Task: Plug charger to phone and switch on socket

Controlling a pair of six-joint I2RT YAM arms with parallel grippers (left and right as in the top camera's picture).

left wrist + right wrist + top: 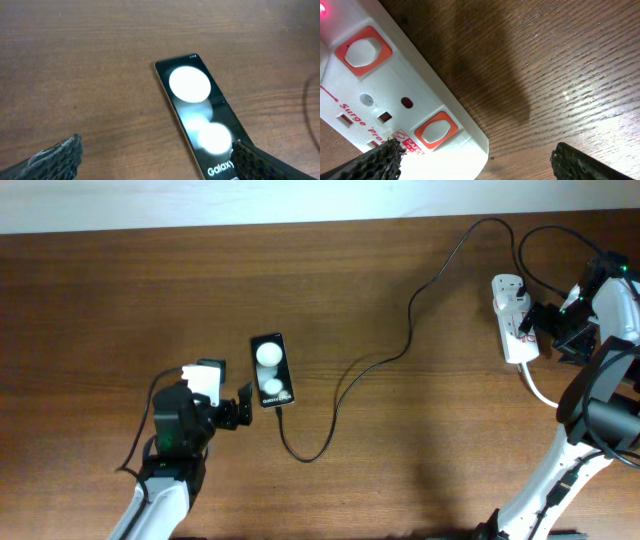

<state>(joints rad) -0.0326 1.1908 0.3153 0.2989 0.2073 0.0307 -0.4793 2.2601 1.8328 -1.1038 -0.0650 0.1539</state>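
Overhead and wrist views of a brown wooden counter [340, 280] with two arms. The phone [271, 370] lies flat, screen up, left of centre. Its glossy face shows two white round reflections, and the white word "Galaxy" is at its near end. The left pincer [243, 402] stands wide and holds nothing, hovering at the phone's near left corner. In the left wrist view one finger overlaps that lettered end, while the other lies well apart over bare wood. The charger [400, 355], a thin black cable, meets the phone's near end, loops toward the front edge, then winds across the counter toward the socket [513, 320]. Whether its tip is fully seated cannot be told. The socket, a white strip with orange-red framed switches, lies at the right side. The right pincer [548, 330] stands wide and empty just beside it. The right wrist view shows a red light [323, 10] glowing on the strip.
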